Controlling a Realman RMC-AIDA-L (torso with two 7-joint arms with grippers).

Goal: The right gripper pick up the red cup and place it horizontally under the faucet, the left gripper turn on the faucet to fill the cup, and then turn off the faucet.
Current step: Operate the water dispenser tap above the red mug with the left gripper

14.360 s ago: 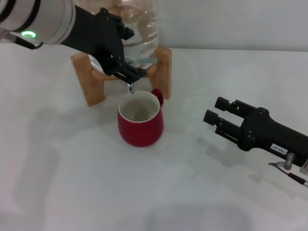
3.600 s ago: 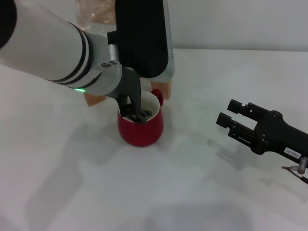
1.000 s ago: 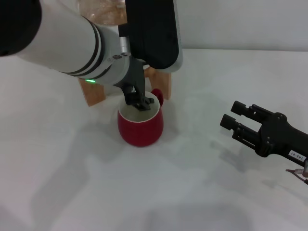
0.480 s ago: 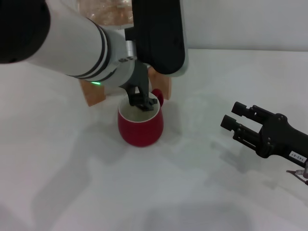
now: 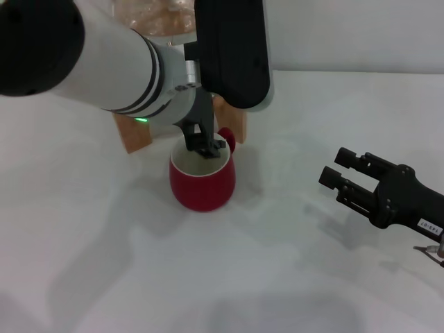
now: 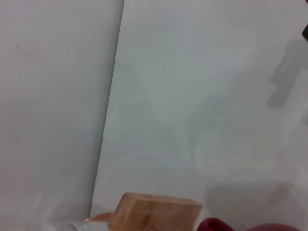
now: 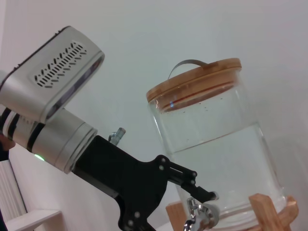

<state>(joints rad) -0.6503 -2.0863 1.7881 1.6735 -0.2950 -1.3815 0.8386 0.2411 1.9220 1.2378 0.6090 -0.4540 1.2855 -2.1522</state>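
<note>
1. Since half a second ago, little has shifted: the left arm has edged slightly toward the right of the head view, and the right gripper has barely moved.
2. One squat glossy red cup (image 5: 202, 182) with a cream-white inside stands on the white table (image 5: 291, 277). It is upright, its mouth facing up and its long axis vertical. Its small loop handle points away from the robot, toward the wooden stand.
3. One chrome faucet (image 7: 198, 215) shows only in the right wrist view, at the foot of the one clear glass water jug (image 7: 219, 154), which has a wooden lid. The spout points down.
4. One light wooden stand (image 5: 139, 133) carries the jug, just behind the cup.
5. Two grippers are visible. The left gripper (image 5: 205, 147), a black claw, hangs over the cup's far rim; its fingers are spread wide near the faucet, not gripping it.
6. The right gripper (image 5: 340, 175), a black claw with a white label, hovers over the table well apart from the cup, fingers spread and holding nothing.
</note>
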